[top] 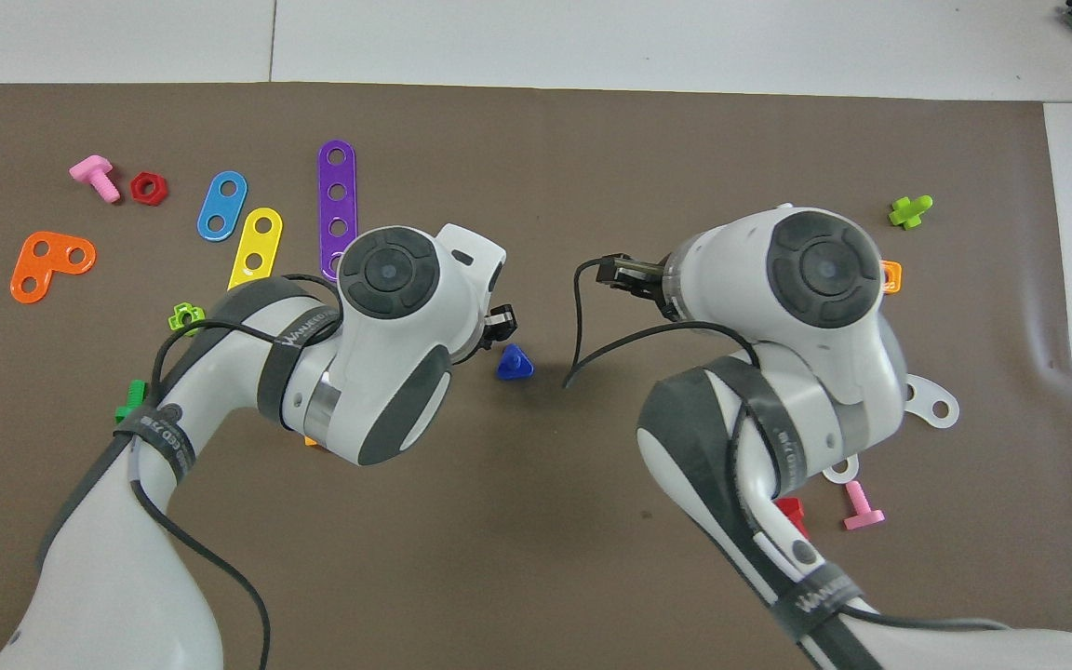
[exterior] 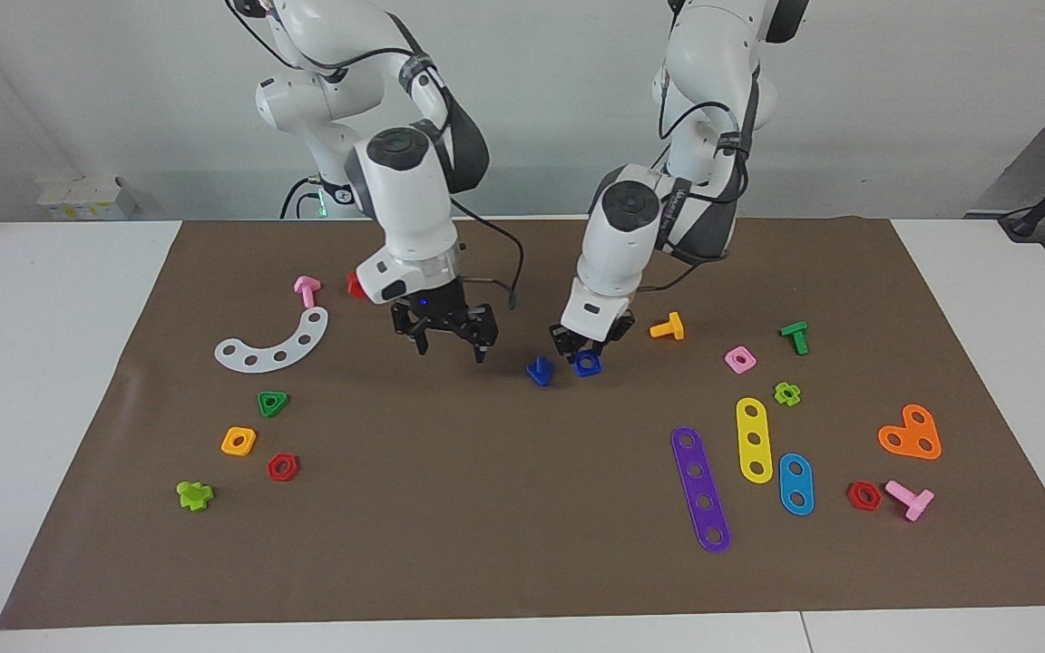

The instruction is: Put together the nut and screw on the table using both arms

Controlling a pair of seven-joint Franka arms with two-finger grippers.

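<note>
Lying on the brown mat [exterior: 504, 562] just beside the nut [exterior: 588, 364] clenched in the left gripper [exterior: 582, 354], the screw [exterior: 539, 372] is left by the spread-fingered right gripper [exterior: 452, 346], raised toward the right arm's end.

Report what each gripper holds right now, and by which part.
The left gripper is shut on the nut, gripping its upper edge. The right gripper is open and holds nothing; the screw lies on the mat.
</note>
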